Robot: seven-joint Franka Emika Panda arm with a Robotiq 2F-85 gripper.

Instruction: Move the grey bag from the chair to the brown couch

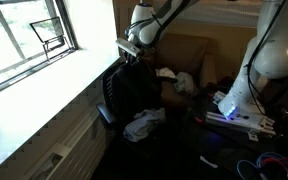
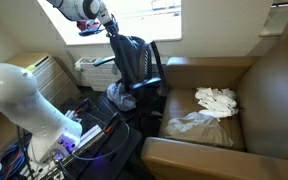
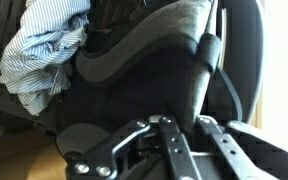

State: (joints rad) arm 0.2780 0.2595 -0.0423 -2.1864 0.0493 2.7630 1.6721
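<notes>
In an exterior view we're low beside the window [image 1: 29, 35] at upper left, looking along the sill to the chair [image 1: 109, 110] at centre, with the couch [image 1: 189, 55] behind. In an exterior view from above the couch [image 2: 254, 90] at lower right, we face back at the chair [image 2: 149, 60] mid-frame, with the window [image 2: 149, 15] up top. Both share chair, couch and arm [image 1: 269, 50]. The wrist view is very close — dark fabric [image 3: 144, 60] fills it, the gripper [image 3: 169, 130] at bottom centre.

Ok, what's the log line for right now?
gripper: shut on grey bag | bag: on chair | brown couch: no bag yet
</notes>
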